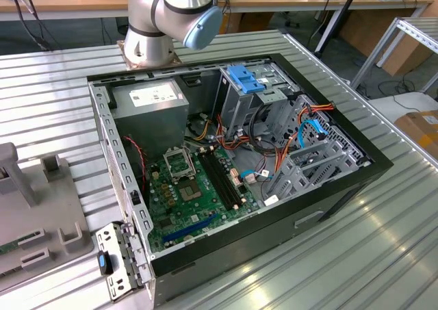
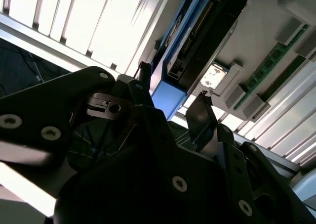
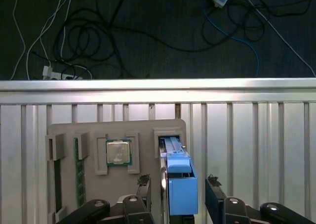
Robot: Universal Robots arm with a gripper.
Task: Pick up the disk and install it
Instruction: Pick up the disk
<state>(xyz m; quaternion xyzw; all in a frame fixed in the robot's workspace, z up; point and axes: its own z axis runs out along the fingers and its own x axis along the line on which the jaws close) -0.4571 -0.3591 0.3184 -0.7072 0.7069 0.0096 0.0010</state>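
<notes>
The hand (image 3: 177, 181) is spread, its fingers (image 3: 144, 183) close on either side of the disk (image 3: 181, 194), which stands on edge in a slot of the grey fixture tray (image 3: 98, 130) on the slatted metal tabletop (image 3: 256, 145).

The arm (image 1: 171, 12) ran off the top edge in the exterior view, and the grey fixture tray (image 1: 31, 217) was clipped at that view's left. In the first wrist view, the disk (image 3: 180, 194) and the gripper (image 3: 177, 178) both got cut by the frame edge.
</notes>
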